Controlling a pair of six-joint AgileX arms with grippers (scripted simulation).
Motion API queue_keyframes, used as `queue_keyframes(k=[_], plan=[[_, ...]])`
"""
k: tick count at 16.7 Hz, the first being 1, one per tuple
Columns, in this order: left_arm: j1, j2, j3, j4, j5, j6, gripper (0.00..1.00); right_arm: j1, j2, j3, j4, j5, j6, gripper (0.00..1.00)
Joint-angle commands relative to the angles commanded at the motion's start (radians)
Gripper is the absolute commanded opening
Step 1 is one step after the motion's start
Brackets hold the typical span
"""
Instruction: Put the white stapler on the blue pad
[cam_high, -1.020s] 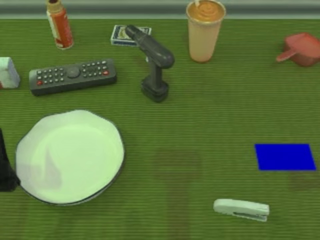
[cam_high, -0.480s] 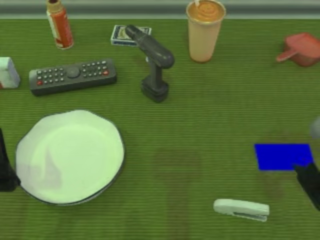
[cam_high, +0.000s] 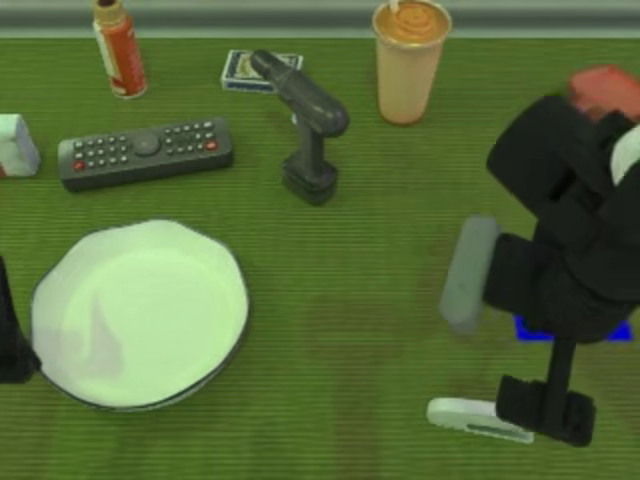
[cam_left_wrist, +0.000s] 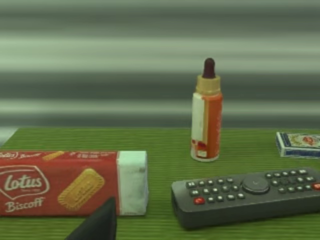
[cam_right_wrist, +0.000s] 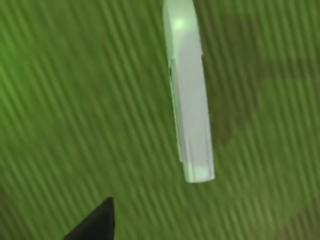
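Observation:
The white stapler (cam_high: 463, 414) lies flat near the table's front right, its right end hidden under my right gripper (cam_high: 546, 406). In the right wrist view the stapler (cam_right_wrist: 189, 100) rests on the green mat ahead of one dark fingertip (cam_right_wrist: 99, 222), apart from it, with nothing between the jaws. That gripper is open. The right arm covers most of the blue pad (cam_high: 526, 329); only thin blue slivers show. My left gripper (cam_high: 8, 345) stays parked at the table's left edge, open and holding nothing.
A white plate (cam_high: 238, 300) sits front left. Behind it are a dark remote (cam_high: 145, 152), a Biscoff box (cam_left_wrist: 60, 182), an orange bottle (cam_high: 118, 48), a card box (cam_high: 238, 72), a grey drill (cam_high: 312, 120), a tan cup (cam_high: 410, 62) and a red object (cam_high: 603, 85).
My right arm has swung in from the right edge, over the blue pad, and its gripper now hangs over the stapler's right end. The stapler and the left arm have not moved.

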Motion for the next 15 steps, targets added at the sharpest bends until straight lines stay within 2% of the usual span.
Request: queue_keyframes(k=[4,10,15], plan=[[0.000,0.000,0.000,0.000,0.000,0.000,1.00,0.062,0.136,0.115,-0.090,0.000,-0.055,1.00],[0.000,0.000,0.000,0.000,0.000,0.000,1.00,0.063,0.143,0.119,-0.092,0.001,-0.059,1.00],[0.000,0.000,0.000,0.000,0.000,0.000,1.00,0.068,0.202,0.015,0.070,0.001,-0.058,1.00]])
